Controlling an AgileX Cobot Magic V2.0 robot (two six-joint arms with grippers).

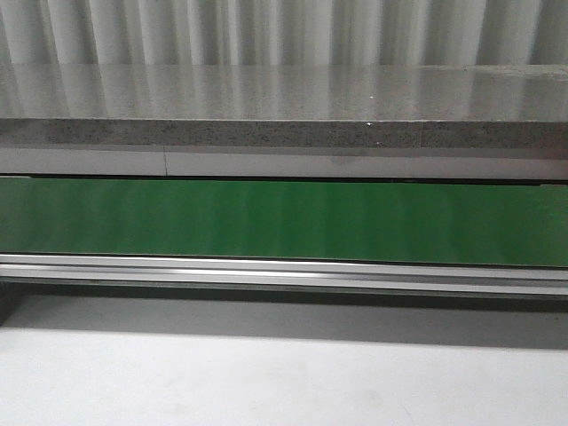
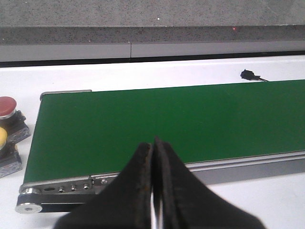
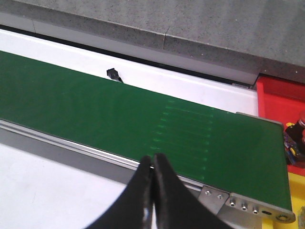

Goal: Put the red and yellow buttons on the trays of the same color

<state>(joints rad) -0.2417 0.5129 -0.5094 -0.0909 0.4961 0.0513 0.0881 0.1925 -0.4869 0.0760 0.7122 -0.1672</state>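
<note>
A green belt (image 1: 284,222) ran left to right across the white table (image 1: 284,373), with a grey stone ledge (image 1: 284,98) beyond it. No arm showed in the front view.

The left gripper (image 2: 153,181) hung over the near rail of the belt, near its left end, its two black fingers pressed together with nothing between them. Just past that left end sat a red button (image 2: 7,107) on a metal base, and nearer, beside it, a yellow button (image 2: 2,137) on a like base, cut off by the frame edge.

The right gripper (image 3: 153,183) hung over the near rail close to the belt's right end, its fingers likewise closed on nothing. Beyond the right end lay a red tray (image 3: 281,102), with a dark object at its near edge, partly cut off and too unclear to name. A small black connector (image 3: 113,74) lay on the table on the far side of the belt.
</note>
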